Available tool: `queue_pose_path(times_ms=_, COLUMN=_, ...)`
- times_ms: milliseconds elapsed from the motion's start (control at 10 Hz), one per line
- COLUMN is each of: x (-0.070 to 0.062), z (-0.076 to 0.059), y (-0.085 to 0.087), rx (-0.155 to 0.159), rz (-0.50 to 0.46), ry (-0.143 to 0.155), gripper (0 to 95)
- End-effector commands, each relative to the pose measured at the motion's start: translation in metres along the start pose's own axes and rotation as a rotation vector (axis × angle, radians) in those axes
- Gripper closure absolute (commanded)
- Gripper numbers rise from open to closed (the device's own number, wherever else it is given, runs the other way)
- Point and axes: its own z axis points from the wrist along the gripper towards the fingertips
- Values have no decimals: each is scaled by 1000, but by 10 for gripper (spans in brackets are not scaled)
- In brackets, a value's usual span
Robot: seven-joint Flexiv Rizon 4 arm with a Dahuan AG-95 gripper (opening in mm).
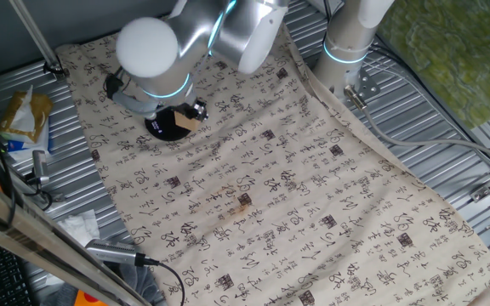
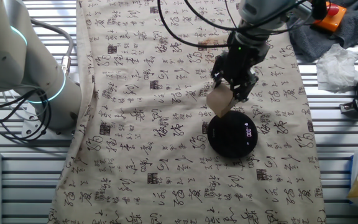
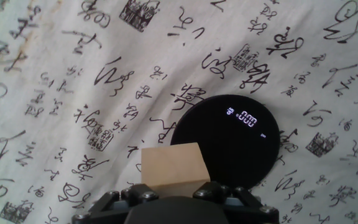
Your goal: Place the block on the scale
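Note:
The block (image 3: 171, 164) is a light tan wooden cube held in my gripper (image 3: 173, 186), which is shut on it. It hangs above the cloth at the near left edge of the scale (image 3: 229, 140), a round black disc whose display reads 000. In the other fixed view the block (image 2: 220, 100) sits under the gripper (image 2: 234, 87), just up and left of the scale (image 2: 232, 134). In one fixed view the block (image 1: 191, 121) and the scale (image 1: 168, 126) show partly under the arm's white joint.
A beige cloth with black characters (image 2: 166, 124) covers the table. My white arm base (image 2: 23, 56) stands at the left. Crumpled tissue (image 2: 335, 65), grey cloth and an orange object (image 2: 331, 14) lie at the upper right. Cables and a packet (image 1: 24, 115) lie off the cloth.

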Motion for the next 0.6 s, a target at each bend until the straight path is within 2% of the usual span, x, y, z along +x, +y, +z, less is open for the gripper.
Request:
queue_pose_path(times_ms=100, x=0, z=1, y=-1, rx=54, rz=-29, ry=41, gripper=950)
queue_pose_path(times_ms=300, x=1, z=6, y=-3, rx=86, rz=-50, ry=59, gripper=950)
queue_pose_path(times_ms=600, x=7, z=13, y=-10, rx=99, rz=-62, ry=41, gripper=950)
